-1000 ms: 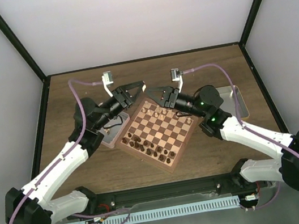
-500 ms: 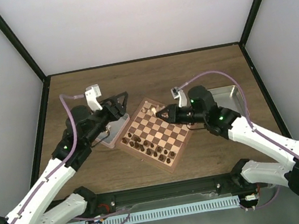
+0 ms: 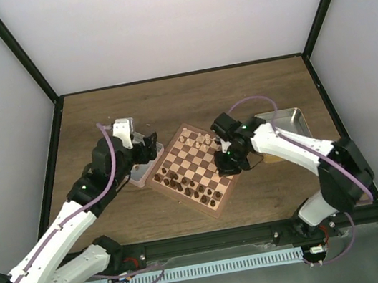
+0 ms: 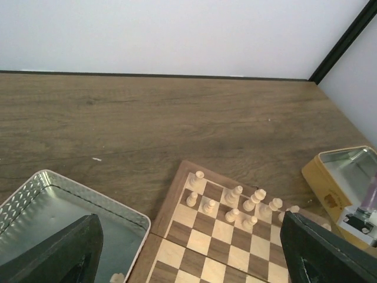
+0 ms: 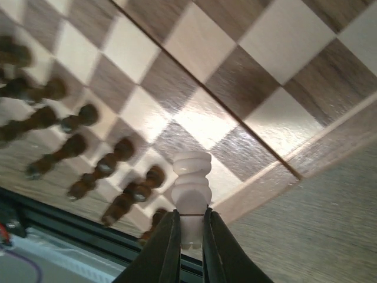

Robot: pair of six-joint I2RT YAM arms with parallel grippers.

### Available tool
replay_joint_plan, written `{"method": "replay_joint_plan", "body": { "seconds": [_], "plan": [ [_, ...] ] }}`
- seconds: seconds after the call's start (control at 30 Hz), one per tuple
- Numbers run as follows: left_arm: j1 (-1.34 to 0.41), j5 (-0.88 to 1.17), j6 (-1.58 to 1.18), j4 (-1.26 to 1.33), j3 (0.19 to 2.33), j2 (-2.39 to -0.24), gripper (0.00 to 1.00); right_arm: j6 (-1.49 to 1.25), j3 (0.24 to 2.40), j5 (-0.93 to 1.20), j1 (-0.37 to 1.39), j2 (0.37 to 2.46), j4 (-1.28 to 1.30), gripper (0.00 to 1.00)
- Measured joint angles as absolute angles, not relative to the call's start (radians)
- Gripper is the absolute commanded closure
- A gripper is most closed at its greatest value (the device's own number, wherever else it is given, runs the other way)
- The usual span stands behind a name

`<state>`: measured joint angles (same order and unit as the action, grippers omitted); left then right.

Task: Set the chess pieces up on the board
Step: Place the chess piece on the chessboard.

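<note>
Right claw (image 5: 189, 231) clamped on light piece (image 5: 190, 175), swung from far corner to board (image 3: 194, 161) right edge: placement imminent. Left claw (image 4: 191, 250) spread wide, retreated over tray (image 4: 53, 206).

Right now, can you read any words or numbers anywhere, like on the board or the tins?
No text can be read anywhere.
yellow tin: a small dark mark on its side, too blurred to read.
board: no letters or numbers on the rim that shows.
silver tray: no writing.
light chess piece in the right pincer: no marking.
</note>
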<state>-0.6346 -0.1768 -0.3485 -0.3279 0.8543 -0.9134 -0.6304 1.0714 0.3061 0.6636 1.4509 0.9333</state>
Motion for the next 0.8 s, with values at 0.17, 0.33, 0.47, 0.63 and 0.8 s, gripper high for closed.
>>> {"method": "replay_joint_plan", "body": {
  "seconds": [0.17,0.33,0.47,0.63,0.8],
  "plan": [
    [-0.632,-0.179,-0.313,-0.332,0.842,-0.914,0.15,-0.579,1.135,0.274,0.663,1.574,1.032,0.97],
    [-0.628,-0.167,-0.302,-0.331,0.829,-0.912,0.15,-0.539,1.184,0.253,0.664,1.647,1.106,0.94],
    [-0.626,-0.153,-0.297,-0.326,0.816,-0.904,0.15,-0.522,1.207,0.237,0.663,1.691,1.147,0.91],
    [-0.617,-0.153,-0.29,-0.323,0.815,-0.895,0.15,-0.507,1.245,0.219,0.663,1.737,1.177,0.89],
    [-0.609,-0.147,-0.286,-0.32,0.815,-0.894,0.15,-0.503,1.294,0.183,0.663,1.761,1.185,0.84]
  ]
}}
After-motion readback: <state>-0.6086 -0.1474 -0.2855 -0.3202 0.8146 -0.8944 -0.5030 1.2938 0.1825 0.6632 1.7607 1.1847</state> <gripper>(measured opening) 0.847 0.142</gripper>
